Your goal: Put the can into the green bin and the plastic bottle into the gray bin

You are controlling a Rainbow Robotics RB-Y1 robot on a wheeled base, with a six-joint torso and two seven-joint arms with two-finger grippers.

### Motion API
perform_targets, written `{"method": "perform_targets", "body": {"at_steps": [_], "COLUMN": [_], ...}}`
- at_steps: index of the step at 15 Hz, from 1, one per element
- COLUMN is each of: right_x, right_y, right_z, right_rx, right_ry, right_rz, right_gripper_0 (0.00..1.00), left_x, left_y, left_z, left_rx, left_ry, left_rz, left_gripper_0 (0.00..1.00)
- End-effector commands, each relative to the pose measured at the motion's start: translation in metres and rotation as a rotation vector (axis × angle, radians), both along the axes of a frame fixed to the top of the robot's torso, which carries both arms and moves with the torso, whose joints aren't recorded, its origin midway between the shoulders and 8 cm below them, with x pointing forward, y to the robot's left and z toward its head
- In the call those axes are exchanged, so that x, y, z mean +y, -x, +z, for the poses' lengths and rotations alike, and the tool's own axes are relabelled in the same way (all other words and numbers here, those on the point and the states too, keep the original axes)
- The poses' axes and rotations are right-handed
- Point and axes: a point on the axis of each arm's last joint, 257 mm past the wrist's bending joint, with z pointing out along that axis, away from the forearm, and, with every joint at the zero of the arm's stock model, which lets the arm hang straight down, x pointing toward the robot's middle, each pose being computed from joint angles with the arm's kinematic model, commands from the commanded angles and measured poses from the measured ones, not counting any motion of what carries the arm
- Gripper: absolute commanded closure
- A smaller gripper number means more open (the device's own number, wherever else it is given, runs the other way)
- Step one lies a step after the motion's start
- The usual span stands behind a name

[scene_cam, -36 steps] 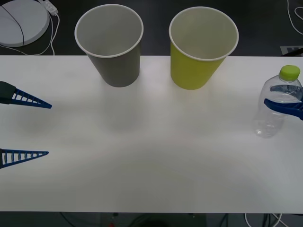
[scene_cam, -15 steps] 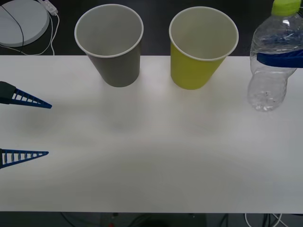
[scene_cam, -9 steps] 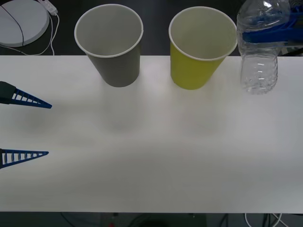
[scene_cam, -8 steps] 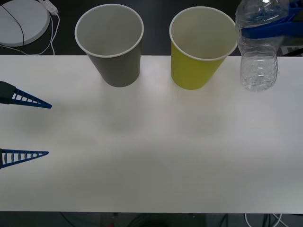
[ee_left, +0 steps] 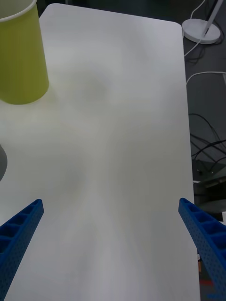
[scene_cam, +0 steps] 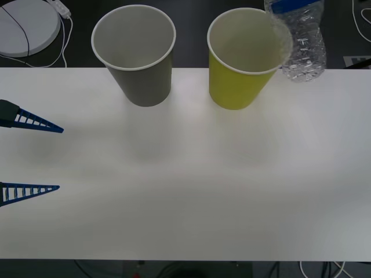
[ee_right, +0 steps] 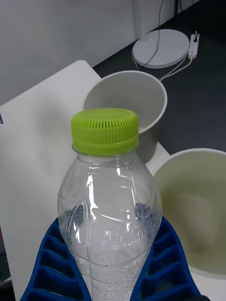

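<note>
The plastic bottle [scene_cam: 301, 43], clear with a lime-green cap [ee_right: 105, 130], hangs in the air just right of the green bin's [scene_cam: 246, 58] rim, and my right gripper [scene_cam: 288, 6] is shut on its body. In the right wrist view the blue fingers [ee_right: 49, 263] clasp the bottle [ee_right: 110, 221], with the gray bin [ee_right: 127, 101] and the green bin [ee_right: 197, 188] beyond it. The gray bin [scene_cam: 136, 55] stands left of the green one, and both show white insides with nothing in them. My left gripper [scene_cam: 61, 158] waits open at the table's left edge. The can is out of view.
Both bins stand at the far edge of the white table [scene_cam: 185, 174]. A white round disc [scene_cam: 26, 26] with a cable lies on the dark floor behind the table at the left. Cables [ee_left: 207, 141] run on the floor beside the table.
My right gripper has lifted the bottle off the table's right side and carried it up and left, close to the green bin's rim. The left arm has not moved.
</note>
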Motion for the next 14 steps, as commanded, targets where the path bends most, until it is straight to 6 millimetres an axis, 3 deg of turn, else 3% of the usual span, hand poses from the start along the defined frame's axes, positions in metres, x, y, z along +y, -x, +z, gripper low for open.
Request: {"method": "perform_targets", "body": {"at_steps": [1,14], "right_x": [0.021,0.129], "right_y": [-0.021,-0.096], "right_z": [0.004,0.015], "right_rx": [0.017,0.066], "right_ry": [0.027,0.086], "right_rz": [0.006,-0.005], "right_gripper_0": [1.00,1.00], "left_x": [0.000,0.000], "left_y": [0.000,0.000], "left_z": [0.000,0.000], "left_rx": [0.000,0.000], "left_ry": [0.000,0.000], "left_rz": [0.000,0.000], "left_gripper_0": [0.00,0.00]}}
